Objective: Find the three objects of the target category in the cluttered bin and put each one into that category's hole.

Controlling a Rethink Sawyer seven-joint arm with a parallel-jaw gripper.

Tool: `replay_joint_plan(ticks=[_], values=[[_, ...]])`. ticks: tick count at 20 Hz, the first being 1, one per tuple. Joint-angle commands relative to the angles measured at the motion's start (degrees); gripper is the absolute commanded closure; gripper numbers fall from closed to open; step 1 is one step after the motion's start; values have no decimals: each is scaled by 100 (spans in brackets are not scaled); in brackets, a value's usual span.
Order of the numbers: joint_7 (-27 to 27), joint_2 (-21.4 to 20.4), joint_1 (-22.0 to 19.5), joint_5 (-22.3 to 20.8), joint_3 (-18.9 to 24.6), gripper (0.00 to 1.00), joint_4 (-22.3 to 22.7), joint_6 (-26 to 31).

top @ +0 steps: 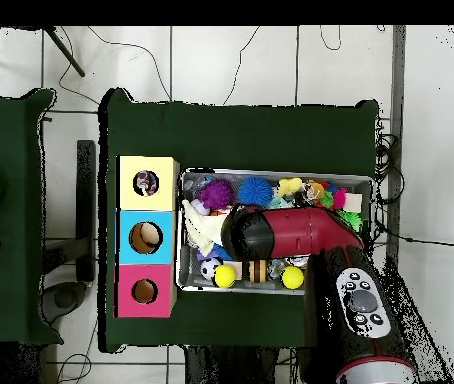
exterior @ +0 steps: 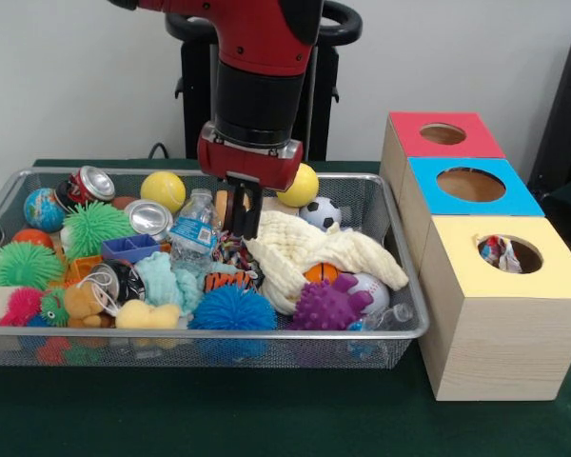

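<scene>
My gripper hangs low over the middle back of the wire bin, between a clear water bottle and a rumpled cream cloth. Nothing shows in its grasp. Around it lie two yellow balls, a small soccer ball, a purple spiky ball, a blue spiky ball and two cans. In the overhead view the red arm covers the gripper and the bin's middle.
Three wooden boxes stand beside the bin, lidded red, blue and yellow, each with a round hole. A colourful item sits in the yellow box's hole. Green spiky balls fill the bin's left.
</scene>
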Motion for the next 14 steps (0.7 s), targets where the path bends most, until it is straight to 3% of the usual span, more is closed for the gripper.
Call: replay_joint_plan(ticks=[1, 14], values=[[-465, 254, -137, -520, 363, 100, 354, -458], [-178, 514, -50, -600, 177, 100, 343, -619]])
